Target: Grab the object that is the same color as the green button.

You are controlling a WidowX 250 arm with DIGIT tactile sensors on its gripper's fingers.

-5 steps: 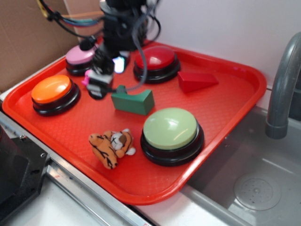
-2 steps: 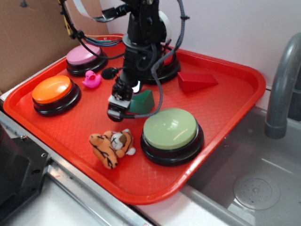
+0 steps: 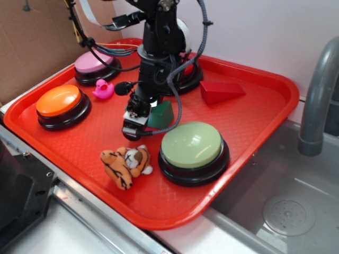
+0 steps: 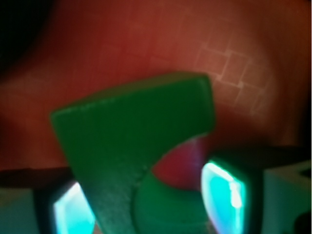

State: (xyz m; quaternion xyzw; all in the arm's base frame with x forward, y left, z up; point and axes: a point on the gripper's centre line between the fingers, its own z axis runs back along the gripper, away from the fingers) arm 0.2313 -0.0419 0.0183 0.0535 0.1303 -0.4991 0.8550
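The small dark green block [image 3: 162, 114] lies on the red tray [image 3: 254, 121], just above the pale green button [image 3: 191, 144]. My gripper [image 3: 133, 125] reaches down over the block's left end and hides that part. In the wrist view the green block [image 4: 131, 126] fills the space between my fingers, its arch notch facing the right one. Both glowing fingertips [image 4: 73, 212] press against its green sides, so my gripper [image 4: 146, 204] is shut on it. The block still rests on the tray.
An orange button [image 3: 59, 103], a pink button [image 3: 94, 64] and a red button [image 3: 186, 74] behind the arm stand on the tray. A pink duck [image 3: 103, 89], a red wedge [image 3: 221, 91] and a tiger toy [image 3: 125, 163] lie nearby. A sink with a faucet [image 3: 318, 100] is at right.
My gripper swung right from beside the pink button and came down over the green block's left end. Over the last half second it barely shifted.
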